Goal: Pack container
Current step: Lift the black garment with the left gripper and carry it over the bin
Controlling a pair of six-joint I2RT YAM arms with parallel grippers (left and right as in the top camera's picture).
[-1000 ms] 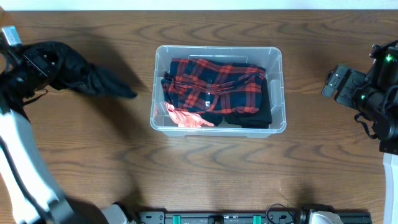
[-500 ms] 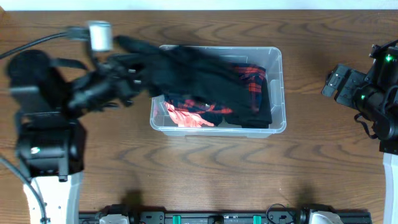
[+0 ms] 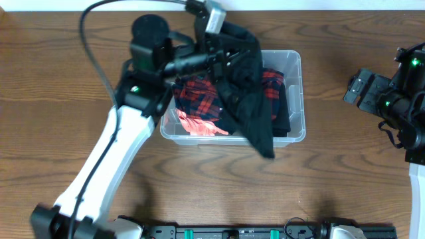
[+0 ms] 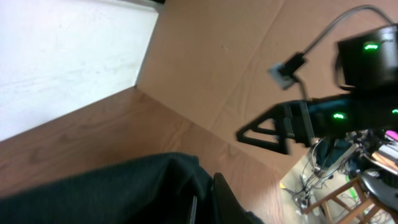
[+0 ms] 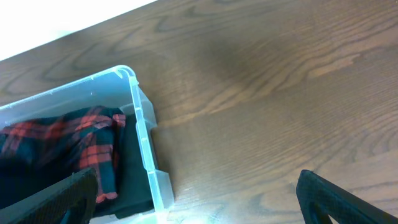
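Container (image 3: 298, 93) below garment (image 3: 249, 109), left hand (image 3: 224, 61) outstretched

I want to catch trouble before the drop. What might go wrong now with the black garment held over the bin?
1. The black garment hangs from the left gripper with its lower end past the front wall of the container. If it were released here, that end would likely drape outside.
2. It hangs unfolded, so it may heap on the plaid shirt and sit above the rim.

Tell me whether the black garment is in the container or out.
Not in yet: the black garment hangs from the left pincer above the container, its tail reaching past the front wall.
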